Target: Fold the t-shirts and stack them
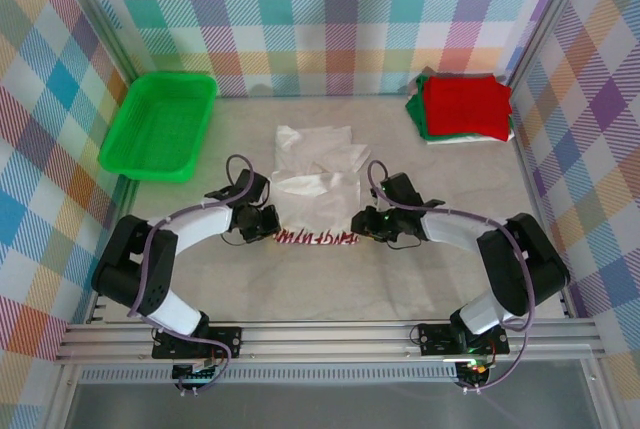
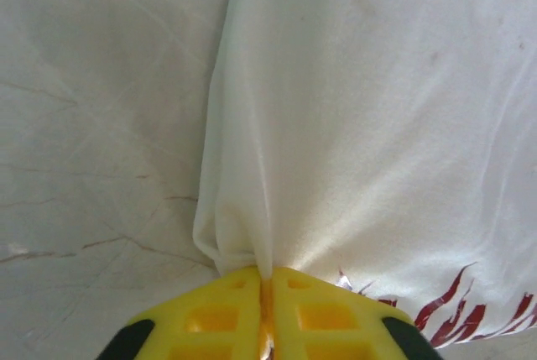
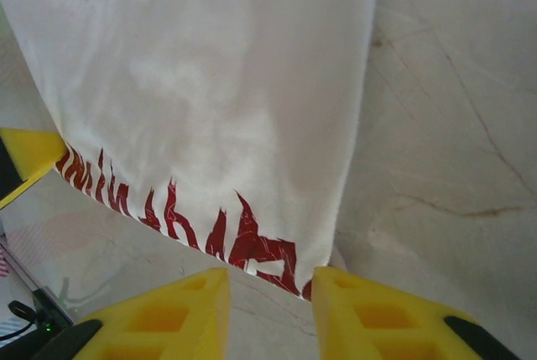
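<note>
- T-shirts, four on show: one white tee (image 1: 315, 164) with red lettering lies rumpled in the middle of the table (image 1: 450, 184), while one red tee (image 1: 465, 107) sits folded on top of one green tee (image 1: 420, 117) and one more white tee at the far right corner.
- On the white tee, the printed hem runs along the near edge, right between the two arms.
- Left gripper (image 1: 264, 222) is at that hem's left corner. In the left wrist view its yellow fingers (image 2: 231, 310) are pressed tight together, a bunched fold of the white tee (image 2: 361, 125) pinched between them, and the left gripper (image 2: 267, 280) has a firm hold.
- Right gripper (image 1: 366, 224) is at the hem's right corner. From the right wrist camera its two fingers (image 3: 172, 314) stand well apart, and the right gripper (image 3: 270, 280) clamps nothing; the lettered corner of the white tee (image 3: 210, 83) lies just ahead of the gap.
- One green plastic tray (image 1: 160, 124) sits at the far left, well apart from the shirts.
</note>
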